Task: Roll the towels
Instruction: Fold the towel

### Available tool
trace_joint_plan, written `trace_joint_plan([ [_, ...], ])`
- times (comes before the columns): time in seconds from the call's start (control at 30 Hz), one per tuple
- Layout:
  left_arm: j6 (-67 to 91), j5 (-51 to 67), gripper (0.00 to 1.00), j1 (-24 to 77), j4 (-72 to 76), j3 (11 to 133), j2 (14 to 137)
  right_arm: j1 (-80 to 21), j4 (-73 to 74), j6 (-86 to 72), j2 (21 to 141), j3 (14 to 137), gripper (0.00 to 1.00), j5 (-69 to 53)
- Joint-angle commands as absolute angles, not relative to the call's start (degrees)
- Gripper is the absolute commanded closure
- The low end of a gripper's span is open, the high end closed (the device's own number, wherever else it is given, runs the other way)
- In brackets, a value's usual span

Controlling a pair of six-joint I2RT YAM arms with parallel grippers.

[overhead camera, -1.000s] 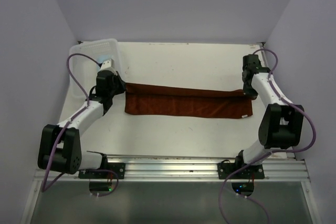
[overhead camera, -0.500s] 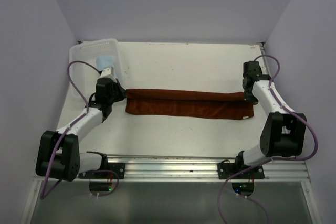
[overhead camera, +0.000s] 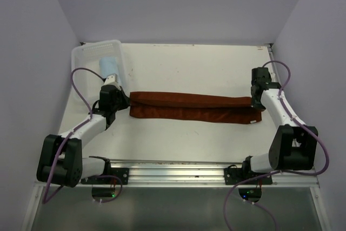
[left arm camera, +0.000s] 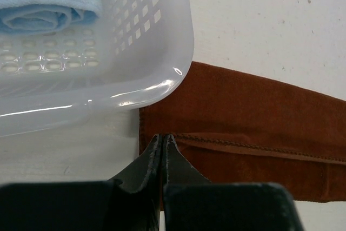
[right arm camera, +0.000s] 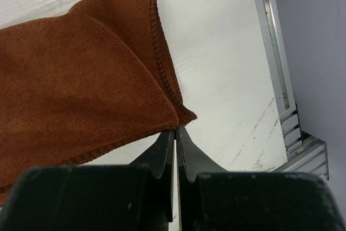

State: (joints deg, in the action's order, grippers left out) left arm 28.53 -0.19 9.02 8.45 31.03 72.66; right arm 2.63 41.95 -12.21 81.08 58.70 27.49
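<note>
The nubby rust-brown towel lies as a long folded strip with stitched hems; my left jaws and right jaws, pressed together, each pinch one end.

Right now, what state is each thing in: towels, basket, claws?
rust towel: folded lengthwise into a long strip on the table
blue towel: rolled, lying in the basket
basket: upright, holds the blue towel
left claw: shut on rust towel's left end
right claw: shut on rust towel's right end

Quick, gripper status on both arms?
Left gripper: closed, pinching the rust towel at its left end.
Right gripper: closed, pinching the same towel's right corner.
</note>
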Motion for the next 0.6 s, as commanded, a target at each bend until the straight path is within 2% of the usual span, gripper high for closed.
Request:
trace_joint_plan([
  [0.0,29.18,-0.35,1.0,8.79,12.74,29.97,71.19,2.81,41.49,-13.27,78.41,57.05,1.0,26.98],
  [0.13,29.09,1.14,1.0,9.14,13.27,29.53,71.28,2.73,41.92,-13.97,77.08,56.16,1.0,25.75],
  [0.3,28.92,0.71,1.0,9.67,12.92,29.44,70.67,2.72,42.98,-14.5,75.85,54.67,0.92,23.12],
  [0.33,28.83,0.7,0.96,9.84,12.83,29.36,70.23,2.72,42.98,-14.68,75.33,54.41,0.8,23.12],
  [0.43,28.74,0.53,0.78,10.19,12.31,29.35,69.61,2.37,43.33,-15.29,73.92,53.79,0.63,22.41],
  [0.5,28.92,0.27,0.66,10.37,11.95,29.09,68.74,2.37,44.2,-15.38,73.22,53.7,0.58,22.94],
  [0.57,29.0,0.26,0.62,10.72,11.69,28.74,67.86,2.37,45.0,-15.47,71.99,54.31,0.54,23.73],
])
